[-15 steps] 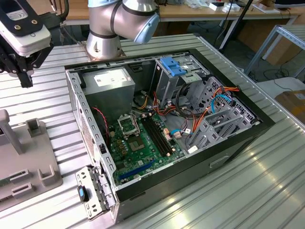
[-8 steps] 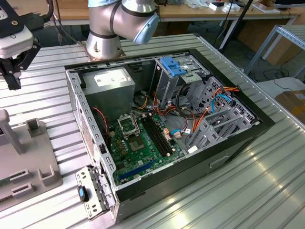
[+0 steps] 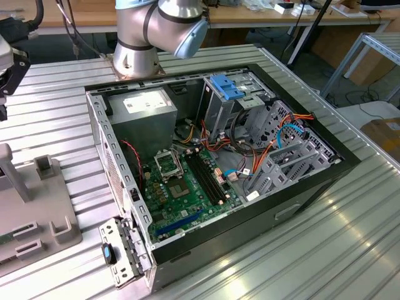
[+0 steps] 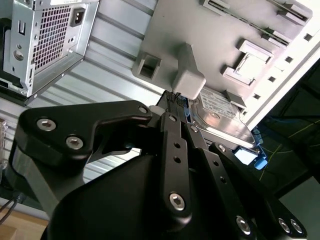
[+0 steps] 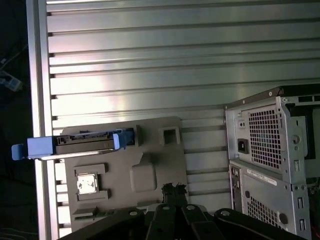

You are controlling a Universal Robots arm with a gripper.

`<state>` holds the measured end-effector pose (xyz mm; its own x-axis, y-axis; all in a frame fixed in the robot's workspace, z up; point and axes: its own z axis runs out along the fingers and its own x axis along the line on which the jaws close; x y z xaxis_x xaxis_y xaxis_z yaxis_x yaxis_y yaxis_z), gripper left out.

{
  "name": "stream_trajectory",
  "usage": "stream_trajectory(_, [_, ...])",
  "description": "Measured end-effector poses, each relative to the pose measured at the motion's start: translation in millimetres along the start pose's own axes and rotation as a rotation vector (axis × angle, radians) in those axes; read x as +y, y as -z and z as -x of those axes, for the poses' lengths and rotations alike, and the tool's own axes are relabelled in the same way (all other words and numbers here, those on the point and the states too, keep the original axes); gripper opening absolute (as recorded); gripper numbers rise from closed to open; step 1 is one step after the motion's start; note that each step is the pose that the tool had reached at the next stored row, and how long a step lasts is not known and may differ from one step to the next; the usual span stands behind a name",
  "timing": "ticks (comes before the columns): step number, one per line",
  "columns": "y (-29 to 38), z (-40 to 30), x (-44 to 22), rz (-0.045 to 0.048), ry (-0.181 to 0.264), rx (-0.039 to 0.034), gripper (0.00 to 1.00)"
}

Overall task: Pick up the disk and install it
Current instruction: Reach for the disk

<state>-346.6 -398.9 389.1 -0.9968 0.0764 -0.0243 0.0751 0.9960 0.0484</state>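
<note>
Gripper (image 5: 174,189) hovers above grey holder (image 5: 150,155), near the disk (image 5: 82,143).

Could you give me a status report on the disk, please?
Gripper over grey fixture plate, empty. Grey hard drive in blue plastic frame on plate, ungrasped. Plate's raised block beside gripper.

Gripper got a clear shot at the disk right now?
Probably yes. The disk sits exposed in the grey holder, nothing over it, and the gripper hangs above that holder, off to one side of it.

The claw (image 4: 179,100) linkage hides one end of the disk (image 4: 222,117).
</note>
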Motion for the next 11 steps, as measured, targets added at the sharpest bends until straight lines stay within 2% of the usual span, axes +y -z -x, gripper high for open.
stream_trajectory(2, [0.0,-1.8,-0.2,0.0,0.0,0.0,0.11])
stream_trajectory(11, [0.1,-2.3,-0.2,0.0,0.0,0.0,0.11])
